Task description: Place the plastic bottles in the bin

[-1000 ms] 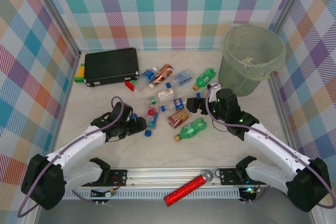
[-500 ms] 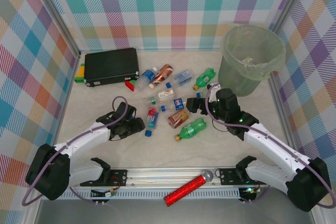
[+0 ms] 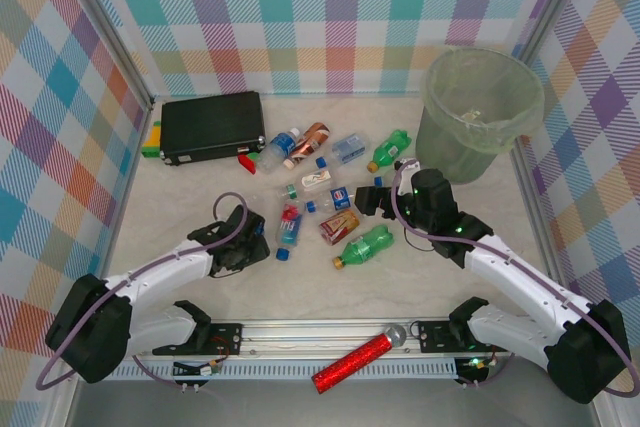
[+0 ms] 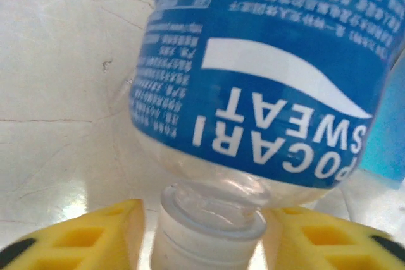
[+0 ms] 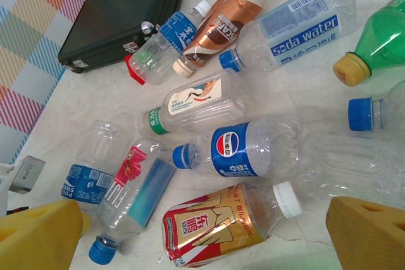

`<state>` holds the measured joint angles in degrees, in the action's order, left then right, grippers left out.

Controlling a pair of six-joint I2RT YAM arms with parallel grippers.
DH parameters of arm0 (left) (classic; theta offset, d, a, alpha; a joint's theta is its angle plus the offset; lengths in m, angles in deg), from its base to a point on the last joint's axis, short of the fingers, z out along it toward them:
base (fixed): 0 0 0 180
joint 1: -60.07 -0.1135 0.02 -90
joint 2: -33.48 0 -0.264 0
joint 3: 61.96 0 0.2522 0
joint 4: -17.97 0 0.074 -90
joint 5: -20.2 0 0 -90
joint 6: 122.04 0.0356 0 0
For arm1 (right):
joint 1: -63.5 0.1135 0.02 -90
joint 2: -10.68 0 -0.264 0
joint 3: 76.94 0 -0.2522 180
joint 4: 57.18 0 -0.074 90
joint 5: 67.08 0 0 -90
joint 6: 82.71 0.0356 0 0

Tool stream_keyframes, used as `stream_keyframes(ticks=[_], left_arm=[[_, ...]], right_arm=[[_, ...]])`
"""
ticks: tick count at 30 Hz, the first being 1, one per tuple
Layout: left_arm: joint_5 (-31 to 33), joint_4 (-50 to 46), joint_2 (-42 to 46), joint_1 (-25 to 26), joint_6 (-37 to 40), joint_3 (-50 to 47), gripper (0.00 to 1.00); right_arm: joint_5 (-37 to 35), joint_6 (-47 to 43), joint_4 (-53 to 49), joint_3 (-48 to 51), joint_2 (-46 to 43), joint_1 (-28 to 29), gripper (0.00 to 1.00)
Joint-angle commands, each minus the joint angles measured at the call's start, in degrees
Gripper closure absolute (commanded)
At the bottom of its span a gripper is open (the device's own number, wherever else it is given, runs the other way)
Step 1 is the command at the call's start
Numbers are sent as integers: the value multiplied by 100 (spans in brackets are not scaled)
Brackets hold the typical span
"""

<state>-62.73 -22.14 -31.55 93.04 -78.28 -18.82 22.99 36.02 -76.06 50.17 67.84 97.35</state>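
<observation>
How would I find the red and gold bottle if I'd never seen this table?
Find the big pale-green bin in the far right corner, then look left and nearer, to the heap of bottles. At the heap's near edge, next to a lying green bottle, is the red-and-gold bottle: no other label is red and gold.
</observation>
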Motion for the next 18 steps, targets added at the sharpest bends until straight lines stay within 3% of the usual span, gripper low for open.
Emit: stream_keyframes(ticks=[1,5,18], left_arm=[[218,-161,158,51,55,-46,62],[211,-218,202,51,239,20,76],[-15,-333,1369,137,1185,390,79]], right_arm=[[3,75,226,49,-64,34,1],[1,70,214,34,-55,34,1],[228,275,121,-173,18,27,1]])
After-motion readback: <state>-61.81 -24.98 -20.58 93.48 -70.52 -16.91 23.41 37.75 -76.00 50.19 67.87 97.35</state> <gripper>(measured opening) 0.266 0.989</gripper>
